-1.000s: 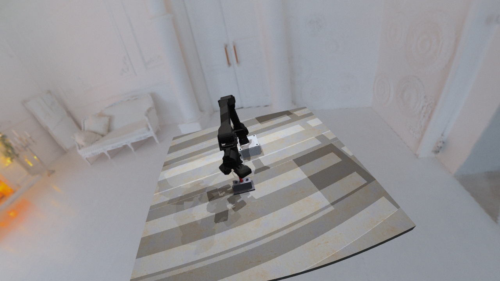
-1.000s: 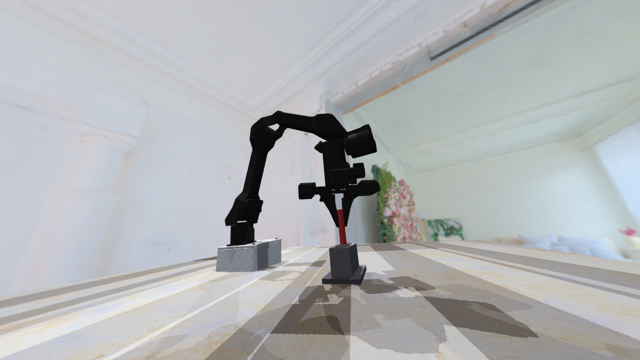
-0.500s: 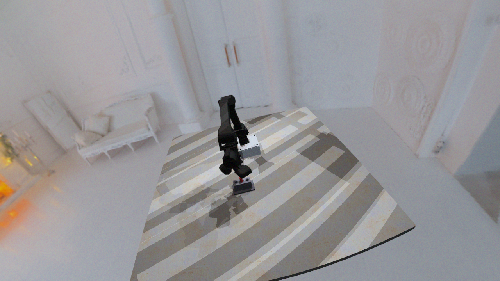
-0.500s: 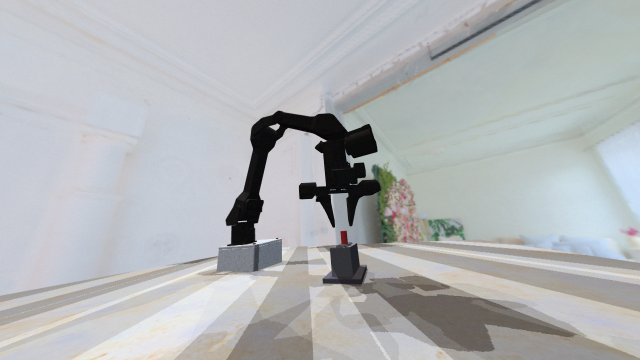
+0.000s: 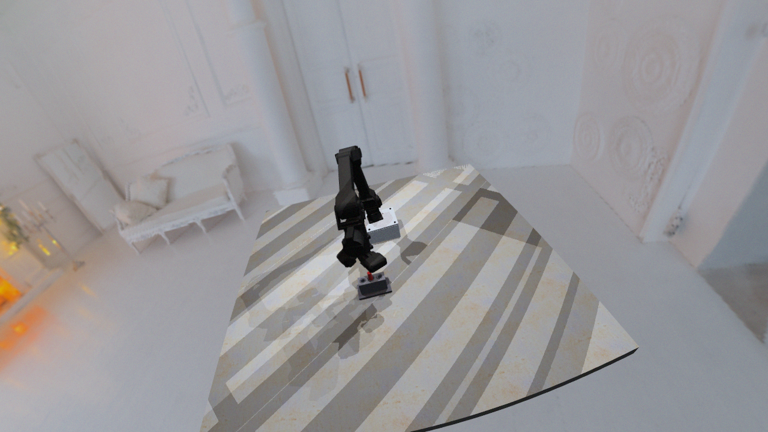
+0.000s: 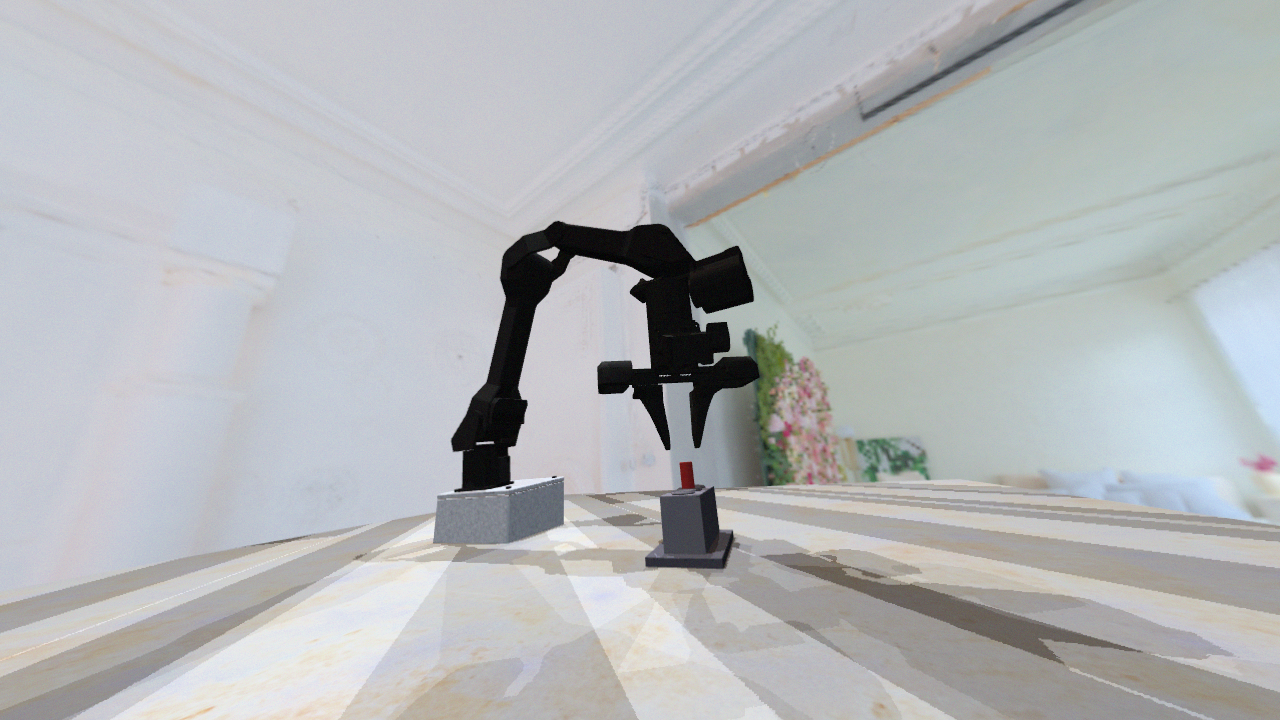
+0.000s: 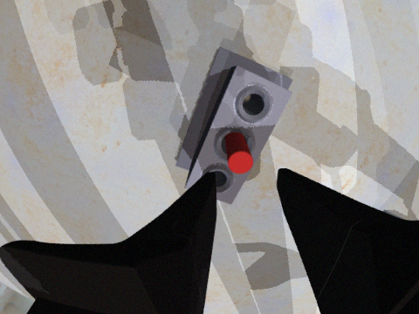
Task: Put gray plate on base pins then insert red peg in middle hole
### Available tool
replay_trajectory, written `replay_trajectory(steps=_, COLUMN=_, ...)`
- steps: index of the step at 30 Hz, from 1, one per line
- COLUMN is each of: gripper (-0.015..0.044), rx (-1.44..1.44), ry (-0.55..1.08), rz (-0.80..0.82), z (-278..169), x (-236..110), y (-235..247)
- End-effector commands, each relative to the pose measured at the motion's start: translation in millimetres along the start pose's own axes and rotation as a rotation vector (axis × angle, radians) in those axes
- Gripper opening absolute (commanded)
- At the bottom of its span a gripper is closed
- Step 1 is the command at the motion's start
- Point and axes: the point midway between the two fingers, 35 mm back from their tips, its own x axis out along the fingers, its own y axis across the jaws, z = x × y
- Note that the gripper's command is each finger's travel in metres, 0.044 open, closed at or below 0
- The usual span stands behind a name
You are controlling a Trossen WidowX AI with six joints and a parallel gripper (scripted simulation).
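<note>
The striped table (image 5: 450, 344) (image 6: 358, 644) (image 7: 148, 183) spread beneath everything — only the view from above took in its curved front edge. The black arm (image 5: 346, 206) (image 6: 517, 331) arched over it, and here the exterior view gave the full bend, from its foot on a pale grey box (image 5: 384, 231) (image 6: 474, 519) to the wrist; from above, the links overlapped and the arm covered part of that box.

At its end the gripper (image 5: 367, 268) (image 6: 681, 446) (image 7: 246, 178) pointed down, fingers spread part way with nothing between them! The exterior view showed daylight between the tips and the peg below; from above the fingers could hardly be told from the housing.

Under them stood the gray block (image 5: 374, 287) (image 6: 687, 523) (image 7: 257, 131) on its flat base (image 5: 374, 296) (image 6: 687, 563) (image 7: 188, 148). Three round openings showed in the wrist view, one partly covered by a fingertip; the exterior view barely caught them.

And the red peg (image 5: 369, 275) (image 6: 686, 475) (image 7: 240, 161) — it stood in the middle hole, free of the fingers, its lower part hidden inside.
</note>
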Motion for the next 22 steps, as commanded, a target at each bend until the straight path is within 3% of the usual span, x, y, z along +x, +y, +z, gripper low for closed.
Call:
replay_trajectory(steps=1, gripper=0.015, rx=-0.002, ry=-0.005, rz=0.0, z=-0.1, x=-3.6, y=0.0)
replay_trajectory(steps=22, gripper=0.015, rx=-0.002, ry=-0.004, rz=0.0, z=-5.6, x=-19.3, y=-0.6)
